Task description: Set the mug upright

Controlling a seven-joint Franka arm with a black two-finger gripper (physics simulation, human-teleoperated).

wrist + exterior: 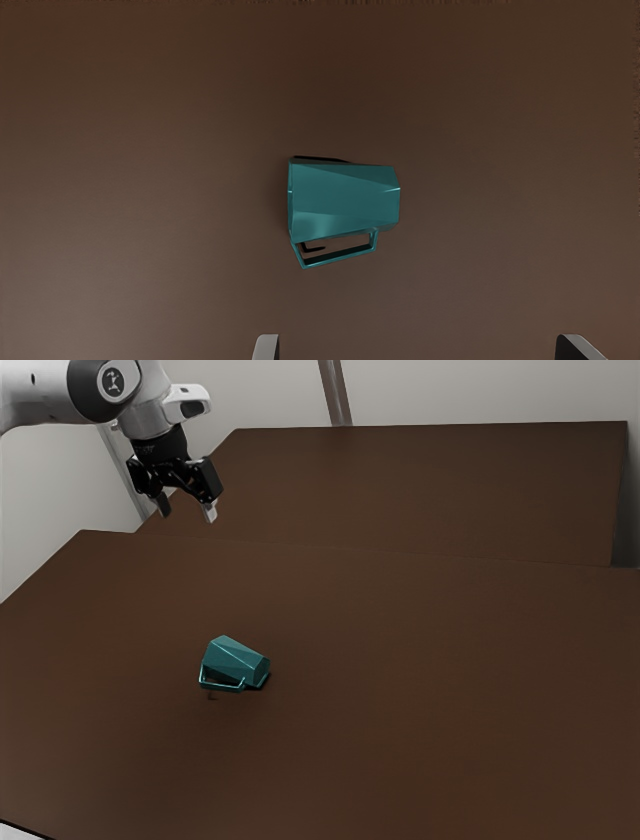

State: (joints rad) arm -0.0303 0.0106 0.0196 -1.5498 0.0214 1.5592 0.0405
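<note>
And there's the teal mug (pixel 238 658), lying on its side on the brown table (pixel 420 700), its handle (pixel 340 256) jutting sideways, while the gripper (pixel 187 514) hangs above the tabletop, well apart from it, fingers (pixel 266 347) spread wide!

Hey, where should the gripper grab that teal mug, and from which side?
Probably from above, pinching the mug across its body near the narrower end. It lies on its side, tapering that way, and its handle juts out sideways but stops short of that end.
</note>
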